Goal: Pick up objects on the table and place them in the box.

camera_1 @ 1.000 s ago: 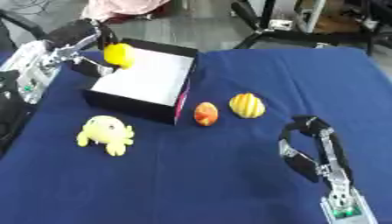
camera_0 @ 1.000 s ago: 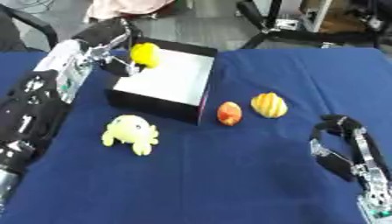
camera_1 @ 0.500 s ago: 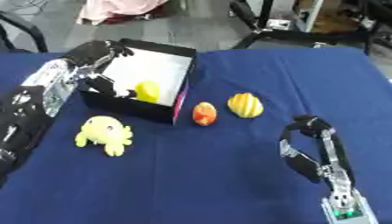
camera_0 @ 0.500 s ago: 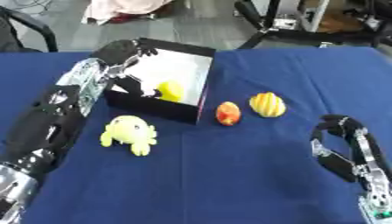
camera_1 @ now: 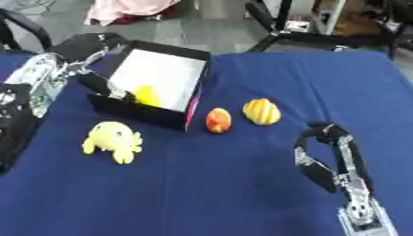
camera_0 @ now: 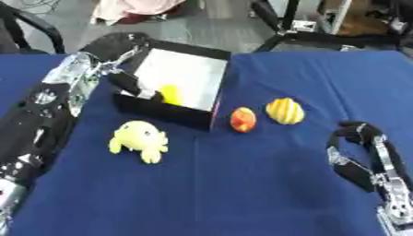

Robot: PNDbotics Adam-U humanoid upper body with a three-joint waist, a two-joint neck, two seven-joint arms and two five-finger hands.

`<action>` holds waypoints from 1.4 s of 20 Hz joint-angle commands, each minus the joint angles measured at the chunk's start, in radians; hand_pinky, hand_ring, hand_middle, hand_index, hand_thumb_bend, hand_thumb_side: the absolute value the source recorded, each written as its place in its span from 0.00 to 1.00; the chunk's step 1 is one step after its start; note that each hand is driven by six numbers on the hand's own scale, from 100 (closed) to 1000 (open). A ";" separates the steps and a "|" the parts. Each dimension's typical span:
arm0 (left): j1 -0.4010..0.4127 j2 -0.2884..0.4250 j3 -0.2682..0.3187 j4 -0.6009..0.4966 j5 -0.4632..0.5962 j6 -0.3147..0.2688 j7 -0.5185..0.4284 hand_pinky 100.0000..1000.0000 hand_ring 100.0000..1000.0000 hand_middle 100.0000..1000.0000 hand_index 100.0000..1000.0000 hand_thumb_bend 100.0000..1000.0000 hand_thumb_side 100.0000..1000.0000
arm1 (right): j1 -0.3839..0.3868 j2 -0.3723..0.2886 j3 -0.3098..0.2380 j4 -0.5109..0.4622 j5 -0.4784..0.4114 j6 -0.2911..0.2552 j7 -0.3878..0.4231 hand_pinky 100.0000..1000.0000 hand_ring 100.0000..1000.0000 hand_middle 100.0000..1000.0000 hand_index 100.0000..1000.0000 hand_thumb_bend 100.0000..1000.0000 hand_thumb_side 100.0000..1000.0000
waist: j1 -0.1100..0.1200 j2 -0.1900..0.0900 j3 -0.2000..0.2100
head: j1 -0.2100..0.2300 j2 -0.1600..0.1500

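Note:
A black box [camera_0: 211,109] with a white floor stands at the table's far left. A small yellow object [camera_0: 169,93] lies inside it by the near wall. My left hand [camera_0: 115,45] is at the box's far left corner, open, holding nothing, with dark fingers [camera_0: 126,83] reaching down along the left wall. In front of the box lies a yellow plush toy [camera_0: 138,138]. To the box's right sit an orange-red fruit [camera_0: 243,120] and a yellow ribbed bread roll. My right hand [camera_0: 361,152] rests at the lower right, fingers relaxed and arched, empty.
The blue tablecloth [camera_0: 242,184] covers the whole table. Black chair legs [camera_0: 278,18] and a pink cloth [camera_0: 133,8] lie on the floor beyond the far edge.
The left hand held the yellow object over the box, let it drop inside, and has since moved a little lower at the box's left side. The right hand has not moved.

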 commanded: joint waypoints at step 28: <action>0.222 0.386 -0.248 -0.502 0.699 -0.020 -0.706 0.77 0.64 0.64 0.81 0.48 0.32 | -0.007 -0.030 -0.012 -0.011 0.005 0.002 -0.008 0.77 0.73 0.71 0.53 0.00 0.00 | 0.013 -0.030 0.005 | -0.025 -0.001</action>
